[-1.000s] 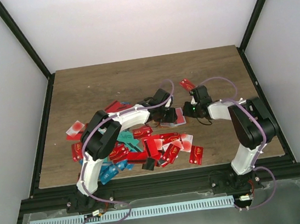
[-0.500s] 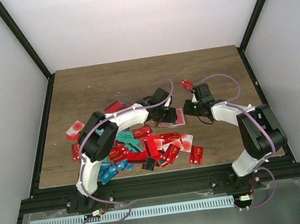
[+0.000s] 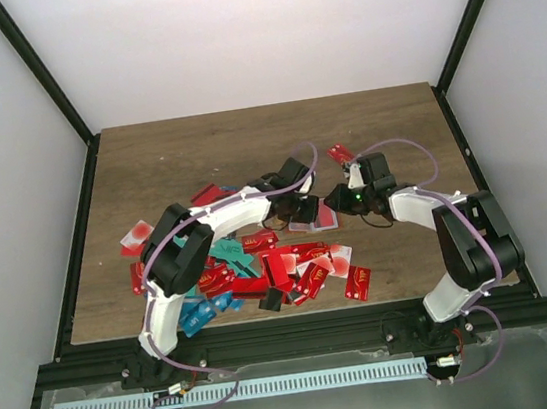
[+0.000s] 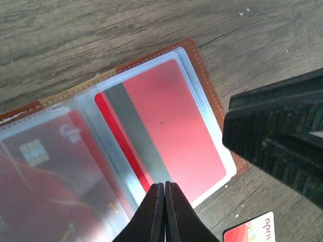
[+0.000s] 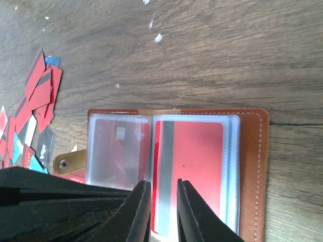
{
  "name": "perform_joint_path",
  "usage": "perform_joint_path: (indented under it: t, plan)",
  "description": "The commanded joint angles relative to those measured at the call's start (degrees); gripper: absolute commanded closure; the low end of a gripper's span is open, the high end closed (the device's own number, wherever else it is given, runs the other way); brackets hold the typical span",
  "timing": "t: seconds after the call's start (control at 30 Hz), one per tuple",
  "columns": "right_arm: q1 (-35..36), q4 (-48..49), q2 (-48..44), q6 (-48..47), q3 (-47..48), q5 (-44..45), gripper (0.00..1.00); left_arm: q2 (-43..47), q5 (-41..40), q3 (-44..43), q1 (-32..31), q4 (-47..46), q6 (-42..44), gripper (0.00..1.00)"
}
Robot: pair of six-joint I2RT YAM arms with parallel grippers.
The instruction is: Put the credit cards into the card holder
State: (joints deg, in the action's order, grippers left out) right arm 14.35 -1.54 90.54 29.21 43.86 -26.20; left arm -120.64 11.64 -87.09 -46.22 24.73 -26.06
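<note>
The brown card holder (image 3: 318,219) lies open on the table, its clear sleeves facing up. A red credit card (image 4: 171,126) with a grey stripe sits in the right sleeve (image 5: 194,161), and another with a chip (image 4: 40,171) in the left sleeve. My left gripper (image 4: 165,184) is shut, its tips together over the striped card's lower edge with nothing visible between them. My right gripper (image 5: 164,189) hovers over the same card's stripe, jaws slightly apart and empty. The two grippers (image 3: 306,205) (image 3: 338,199) nearly meet over the holder.
A heap of loose red, teal and blue credit cards (image 3: 252,268) spreads left and in front of the holder. Single red cards lie behind the right gripper (image 3: 340,152) and at the front (image 3: 357,282). The holder's snap tab (image 5: 68,162) sticks out towards the heap.
The left jaws closed fully over the holder. The right jaws have parted slightly, and the right arm's elbow has swung to the right.
</note>
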Motion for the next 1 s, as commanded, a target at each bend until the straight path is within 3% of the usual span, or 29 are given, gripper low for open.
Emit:
perform_joint_path:
  t: [0.0, 0.27, 0.97]
  plan:
    - [-0.8, 2.1, 1.0, -0.1, -0.6, -4.4, 0.83, -1.5, -0.6, -2.3, 0.3, 0.5, 1.0, 0.96]
    - [-1.0, 2.3, 2.9, -0.1, -0.3, -4.7, 0.82, -4.0, -1.6, -3.4, 0.3, 0.8, 1.3, 0.96]
    - [-1.0, -0.2, 1.4, -0.9, -0.7, 2.4, 0.61, -6.7, -1.3, -1.9, 0.3, 0.1, 0.6, 0.96]
